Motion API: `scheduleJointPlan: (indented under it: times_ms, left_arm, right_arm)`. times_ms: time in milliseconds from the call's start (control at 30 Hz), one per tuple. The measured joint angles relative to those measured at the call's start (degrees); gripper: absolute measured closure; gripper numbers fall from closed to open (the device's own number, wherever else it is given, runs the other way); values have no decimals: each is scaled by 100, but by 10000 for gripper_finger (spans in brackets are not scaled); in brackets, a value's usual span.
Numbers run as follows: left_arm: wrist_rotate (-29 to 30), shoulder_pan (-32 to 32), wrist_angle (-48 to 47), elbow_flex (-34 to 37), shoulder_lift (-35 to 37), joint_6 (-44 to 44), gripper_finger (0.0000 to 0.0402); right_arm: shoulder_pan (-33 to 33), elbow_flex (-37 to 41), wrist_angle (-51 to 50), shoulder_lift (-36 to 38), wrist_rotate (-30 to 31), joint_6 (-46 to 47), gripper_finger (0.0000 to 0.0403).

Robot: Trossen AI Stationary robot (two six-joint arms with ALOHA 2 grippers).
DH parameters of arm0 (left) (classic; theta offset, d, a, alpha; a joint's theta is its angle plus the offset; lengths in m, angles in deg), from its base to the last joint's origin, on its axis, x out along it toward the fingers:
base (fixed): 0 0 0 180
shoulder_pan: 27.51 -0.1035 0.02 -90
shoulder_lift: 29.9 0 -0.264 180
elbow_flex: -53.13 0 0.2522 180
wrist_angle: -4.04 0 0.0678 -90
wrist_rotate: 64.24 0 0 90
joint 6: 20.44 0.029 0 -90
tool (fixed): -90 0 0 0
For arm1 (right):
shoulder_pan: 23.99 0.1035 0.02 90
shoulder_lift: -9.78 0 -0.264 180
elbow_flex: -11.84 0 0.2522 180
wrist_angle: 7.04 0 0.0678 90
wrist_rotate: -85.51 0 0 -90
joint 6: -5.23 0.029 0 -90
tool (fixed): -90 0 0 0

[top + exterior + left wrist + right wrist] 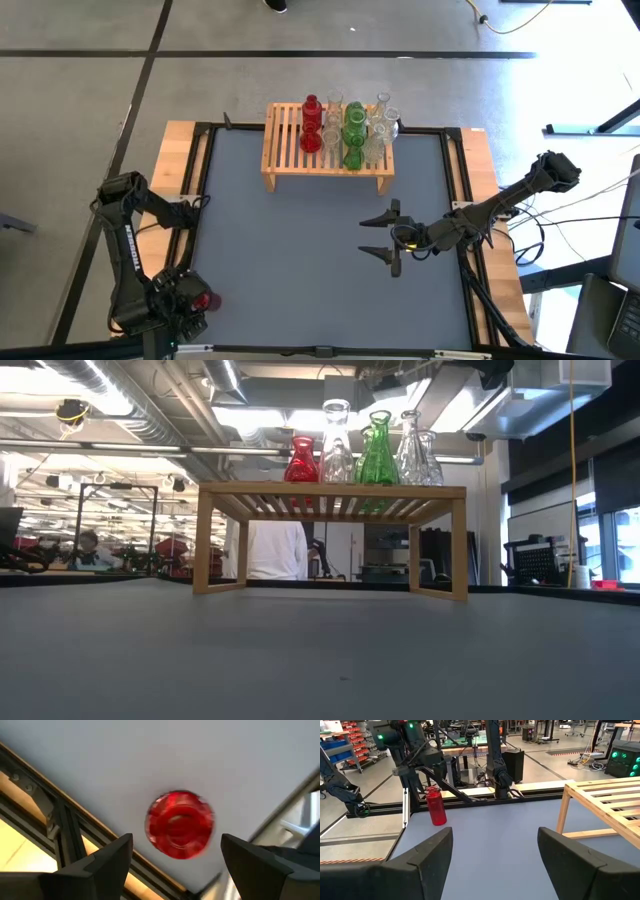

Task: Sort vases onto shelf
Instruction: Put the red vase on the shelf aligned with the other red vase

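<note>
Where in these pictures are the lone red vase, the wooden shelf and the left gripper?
lone red vase (436,806), right wrist view, its body.
wooden shelf (290,140), high view, bare slats.
left gripper (176,851), left wrist view, its two fingertips.

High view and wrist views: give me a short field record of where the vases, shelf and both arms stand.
shelf: wooden rack at the table's far edge
vases on shelf: red, clear and green glass, clustered on its right part
vase off shelf: one red vase upright at the near left corner
left gripper: jaws open, above that red vase
right gripper: jaws open, empty, over the mat right of centre
table: grey mat
</note>
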Motion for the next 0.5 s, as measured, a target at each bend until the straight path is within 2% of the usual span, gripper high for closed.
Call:
scheduleJointPlan:
  times_ms: [500]
  left_arm:
    - [776,268,1240,1073,-2,-52,104]
  right_arm:
    - [0,0,0,0,1,-2,123]
